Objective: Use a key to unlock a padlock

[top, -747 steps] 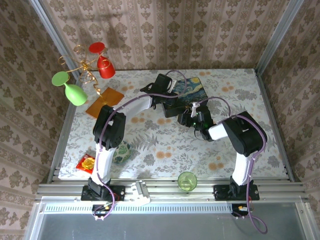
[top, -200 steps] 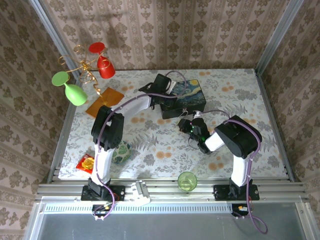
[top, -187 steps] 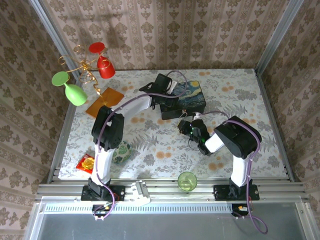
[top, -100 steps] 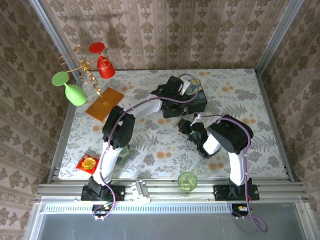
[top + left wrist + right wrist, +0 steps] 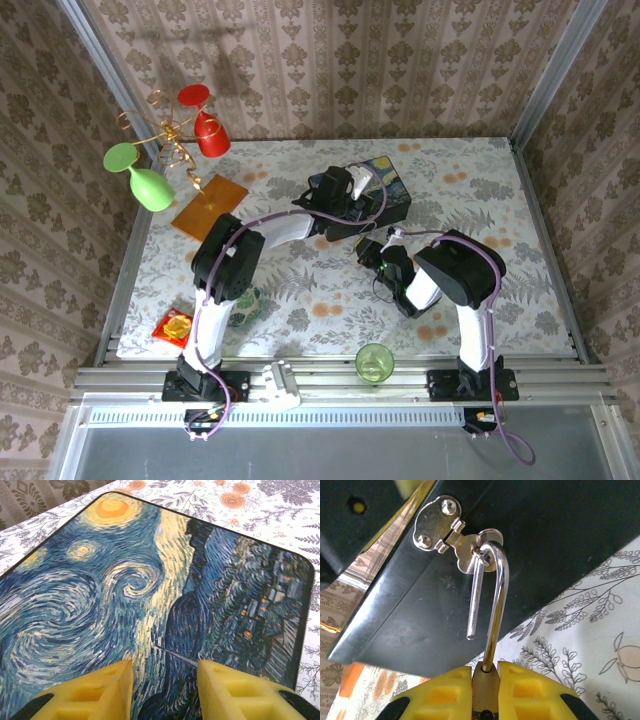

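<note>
Bottom centre, the right gripper clamps the smooth brass padlock. Its thin silver shackle hooks the shiny hasp on the black box. The left gripper, yellow fingers parted and holding nothing, hangs over the swirl-painted lid.

**Top external:** fixed high above and behind the arm bases, facing down and forward over the whole table, with the far edge uppermost.

**Left wrist:** close above the lid of the painted box, looking obliquely along it past the left gripper.

**Right wrist:** closer still and rolled askew, facing the box's black side wall past the right gripper and the padlock.

All three views share the box, which stands near the table's far edge.
</note>
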`<state>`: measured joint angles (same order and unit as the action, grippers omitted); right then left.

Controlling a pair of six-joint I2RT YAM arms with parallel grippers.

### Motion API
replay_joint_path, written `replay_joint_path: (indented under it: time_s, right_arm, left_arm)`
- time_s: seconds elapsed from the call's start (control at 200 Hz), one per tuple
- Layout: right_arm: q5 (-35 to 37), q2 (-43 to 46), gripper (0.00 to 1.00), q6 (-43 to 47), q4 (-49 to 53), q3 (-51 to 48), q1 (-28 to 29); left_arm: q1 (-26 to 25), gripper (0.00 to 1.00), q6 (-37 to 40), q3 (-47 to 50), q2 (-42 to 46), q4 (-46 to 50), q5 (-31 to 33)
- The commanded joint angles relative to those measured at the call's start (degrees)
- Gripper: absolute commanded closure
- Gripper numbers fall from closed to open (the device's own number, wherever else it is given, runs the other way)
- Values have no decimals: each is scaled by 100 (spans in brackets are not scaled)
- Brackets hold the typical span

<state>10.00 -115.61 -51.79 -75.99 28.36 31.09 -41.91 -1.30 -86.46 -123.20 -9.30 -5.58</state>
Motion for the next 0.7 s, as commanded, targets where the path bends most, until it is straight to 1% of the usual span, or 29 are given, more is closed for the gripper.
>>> replay_joint_path:
  time_s: [0.0,0.12,0.16,0.195,0.255,0.34,0.46,0.545,0.63,0.695]
  right_arm:
    - [620,75,100,305,97,32,-355]
    - [281,102,100,374,90,209,-514]
    - [-24,158,100,457,117,275,-600]
    - [-537,221,100,502,180,351,-690]
    - [-889,304,100,511,285,301,-663]
    - [-1282,504,100,520,514,0,-525]
    - [-1567,545,100,322,229,-609,-329]
    - [-1244,502,100,138,190,-918,-324]
    - [-1411,313,100,-49,33,-754,-472]
    - [-1191,356,100,-134,3,-587,-468]
  left_arm:
    - [18,61,88,586,-487,1958,-131]
    - [-49,62,231,564,-486,2052,-120]
    - [-67,62,261,513,-502,2151,-88]
    - [-71,62,251,481,-512,2204,-67]
    - [-53,60,173,450,-508,2209,-19]
    - [7,60,108,313,-512,2269,-243]
    - [-17,60,293,-24,-556,2592,-60]
    - [-40,60,392,17,-506,2550,-38]
    - [-64,60,403,187,-444,2433,-134]
    - [-74,61,360,306,-433,2380,-190]
